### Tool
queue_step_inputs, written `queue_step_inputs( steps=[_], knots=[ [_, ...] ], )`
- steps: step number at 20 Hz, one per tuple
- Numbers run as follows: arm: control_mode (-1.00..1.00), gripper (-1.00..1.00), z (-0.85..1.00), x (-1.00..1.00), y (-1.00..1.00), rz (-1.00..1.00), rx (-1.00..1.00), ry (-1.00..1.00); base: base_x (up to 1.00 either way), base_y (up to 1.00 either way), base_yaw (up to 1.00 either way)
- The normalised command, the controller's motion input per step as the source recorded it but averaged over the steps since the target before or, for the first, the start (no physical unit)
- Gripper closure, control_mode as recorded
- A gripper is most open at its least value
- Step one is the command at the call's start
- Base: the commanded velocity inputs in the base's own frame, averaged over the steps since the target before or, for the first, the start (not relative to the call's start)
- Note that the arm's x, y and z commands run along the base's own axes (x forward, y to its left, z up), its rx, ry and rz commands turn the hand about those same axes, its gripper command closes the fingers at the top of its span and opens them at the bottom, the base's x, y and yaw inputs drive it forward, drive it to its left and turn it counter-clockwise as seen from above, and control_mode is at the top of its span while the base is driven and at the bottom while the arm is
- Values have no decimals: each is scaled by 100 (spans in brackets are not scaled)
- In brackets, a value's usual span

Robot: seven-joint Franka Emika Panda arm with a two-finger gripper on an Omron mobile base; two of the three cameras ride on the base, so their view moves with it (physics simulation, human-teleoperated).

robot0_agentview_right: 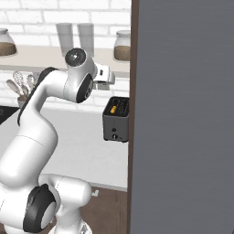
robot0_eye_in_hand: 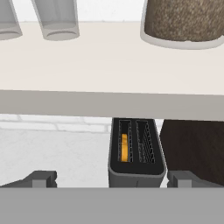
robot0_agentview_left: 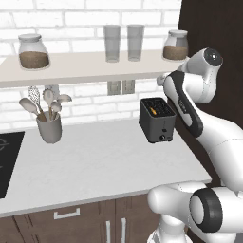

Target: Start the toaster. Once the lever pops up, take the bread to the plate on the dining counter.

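Observation:
The dark grey toaster (robot0_agentview_left: 157,121) (robot0_agentview_right: 115,119) stands on the pale worktop near its right end, against the brick wall. An orange-tan slice of bread (robot0_eye_in_hand: 124,147) sits down in the left slot (robot0_agentview_left: 153,111). On the narrow front face I cannot make out the lever; only a tiny knob (robot0_agentview_left: 163,137) shows. My gripper (robot0_eye_in_hand: 111,179) is open, its two fingertips (robot0_eye_in_hand: 41,178) spread wide with nothing between them. It hovers above and in front of the toaster (robot0_eye_in_hand: 137,168), at shelf height. The plate and the dining counter are out of view.
A pale shelf (robot0_agentview_left: 80,66) right above the toaster carries two glasses (robot0_agentview_left: 112,42) and two jars (robot0_agentview_left: 175,45). A utensil holder (robot0_agentview_left: 49,127) stands at the left and a black cooktop (robot0_agentview_left: 7,161) at the far left. A dark tall cabinet (robot0_agentview_left: 213,28) flanks the toaster's right side.

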Motion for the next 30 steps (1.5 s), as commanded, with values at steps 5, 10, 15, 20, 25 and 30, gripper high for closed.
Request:
queue_step_inputs(
  steps=[5, 10, 15, 20, 25, 30],
  knots=[
    [-100, -100, 0, 0, 0, 0, 0, 0, 0, 0, 0],
    [-100, -100, 0, 0, 0, 0, 0, 0, 0, 0, 0],
    [-100, -100, 0, 0, 0, 0, 0, 0, 0, 0, 0],
    [-100, -100, 0, 0, 0, 0, 0, 0, 0, 0, 0],
    [-100, -100, 0, 0, 0, 0, 0, 0, 0, 0, 0],
    [-100, -100, 0, 0, 0, 0, 0, 0, 0, 0, 0]
  ],
)
